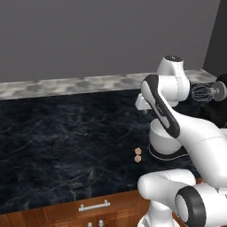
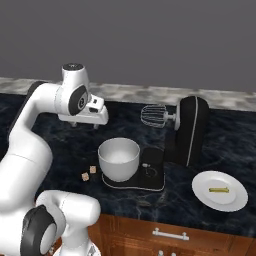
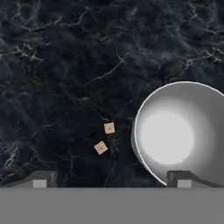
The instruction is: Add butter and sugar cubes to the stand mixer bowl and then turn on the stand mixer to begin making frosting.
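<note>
Two tan sugar cubes (image 3: pixel 109 127) lie on the black marble counter just left of the stand mixer bowl (image 3: pixel 175 135), which looks bare inside. My gripper (image 3: pixel 111 180) hangs open well above them with nothing between its fingers. In the right base view the gripper (image 2: pixel 85 125) hovers above and left of the bowl (image 2: pixel 119 157) and the cubes (image 2: pixel 89 173). The black stand mixer (image 2: pixel 192 130) has its head tilted back, whisk (image 2: pixel 154 116) raised. A yellow stick of butter (image 2: pixel 218 190) lies on a white plate (image 2: pixel 235 197). My arm partly hides the bowl (image 1: pixel 160 142) beside the cubes (image 1: pixel 138 154).
A pale stone backsplash ledge (image 1: pixel 66 86) runs along the counter's far edge. Wooden drawers with a metal handle (image 1: pixel 94 206) sit under the front edge. Open dark counter (image 1: pixel 57 137) stretches to the left of the cubes.
</note>
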